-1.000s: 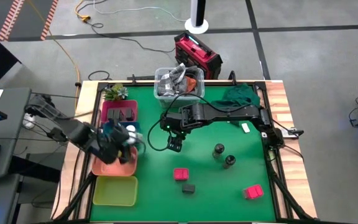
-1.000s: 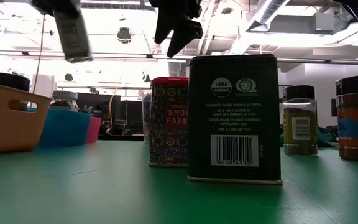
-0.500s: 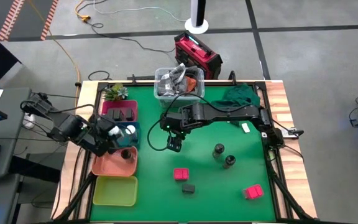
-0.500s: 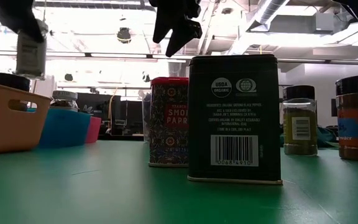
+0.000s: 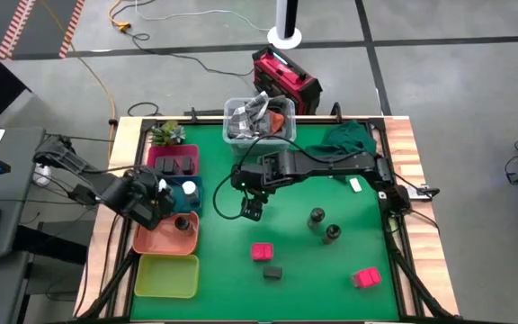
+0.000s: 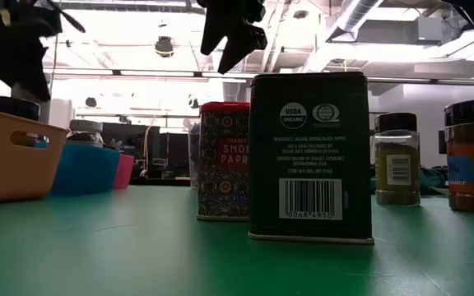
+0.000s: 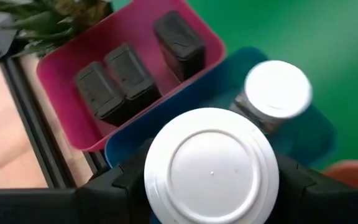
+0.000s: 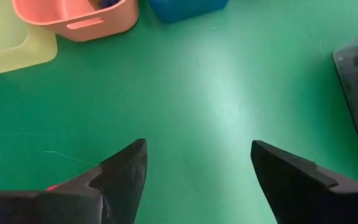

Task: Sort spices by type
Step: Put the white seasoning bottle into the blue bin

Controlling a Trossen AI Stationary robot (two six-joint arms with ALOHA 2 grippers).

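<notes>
My left gripper [image 5: 157, 194] hangs over the blue tray [image 7: 319, 134] and is shut on a white-topped round jar [image 7: 211, 167]. A second white-topped jar [image 7: 277, 91] stands in that tray. The pink tray [image 7: 129, 28] next to it holds three black boxes [image 7: 129, 73]. The orange tray [image 5: 156, 239] holds a dark round jar [image 5: 184, 222]. On the green mat stand two dark jars [image 5: 316, 218], two pink-red boxes [image 5: 261, 251] and a black box [image 5: 272, 271]. My right gripper [image 5: 253, 209] hangs open above the mat's middle, with nothing between its fingers. My left gripper pinches the jar between its two fingers [image 7: 122, 182], which stand on opposite sides just beneath the white lid's rim [image 7: 157, 186]. The lid faces back toward the wrist and the jar's body points away, slanting down. The jar is lifted clear above the blue tray.
A yellow tray [image 5: 166, 276] sits at the near left. A clear bin [image 5: 259, 121], a green cloth [image 5: 349, 137] and a small plant [image 5: 165, 133] line the far edge. In the low view a black box [image 6: 309, 156] and a paprika box [image 6: 223, 160] stand close to the camera.
My left gripper has carried the white-topped jar from above the orange tray toward the table's left and far side, over the blue tray, sinking a little. Its wrist has rolled and tipped downward, turning the jar with it. The jaws have stayed shut on the jar.
</notes>
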